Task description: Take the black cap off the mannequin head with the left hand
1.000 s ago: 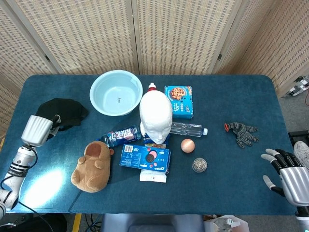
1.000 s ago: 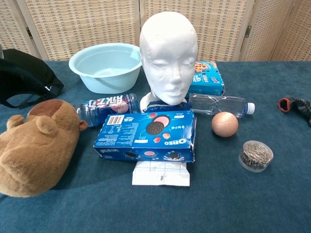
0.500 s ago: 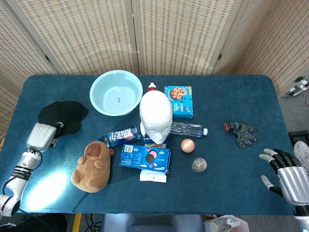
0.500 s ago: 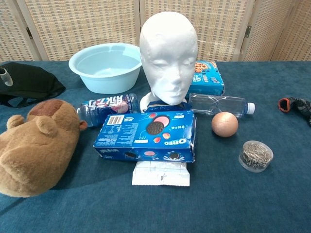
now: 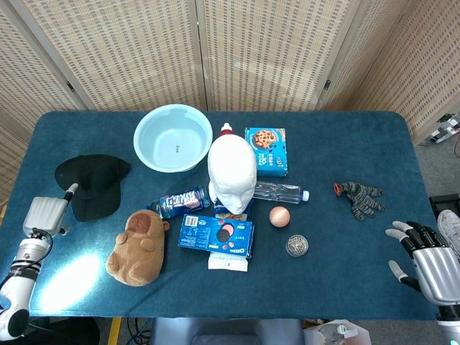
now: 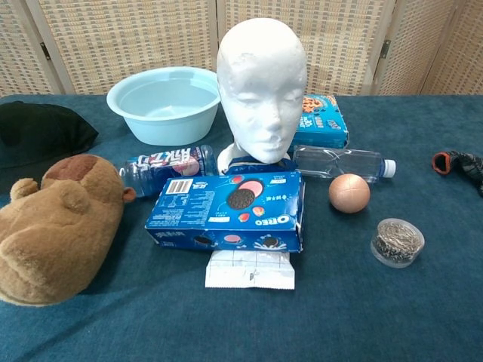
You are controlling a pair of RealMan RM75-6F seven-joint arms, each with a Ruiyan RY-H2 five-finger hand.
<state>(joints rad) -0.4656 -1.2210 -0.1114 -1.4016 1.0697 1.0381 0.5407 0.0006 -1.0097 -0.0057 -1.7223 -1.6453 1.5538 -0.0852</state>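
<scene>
- Fingers of the right hand [image 5: 424,259] are seen spread apart at the tabletop's [image 5: 345,144] near right corner, holding nothing.
- Left hand [image 5: 44,215] is seen at the near left edge, just beside the one black cap [image 5: 92,185]; its finger state cannot be told.
- One bare mannequin head [image 5: 231,174] stands mid-table, behind one Oreo box [image 5: 215,236] and in front of one basin [image 5: 172,138].
</scene>
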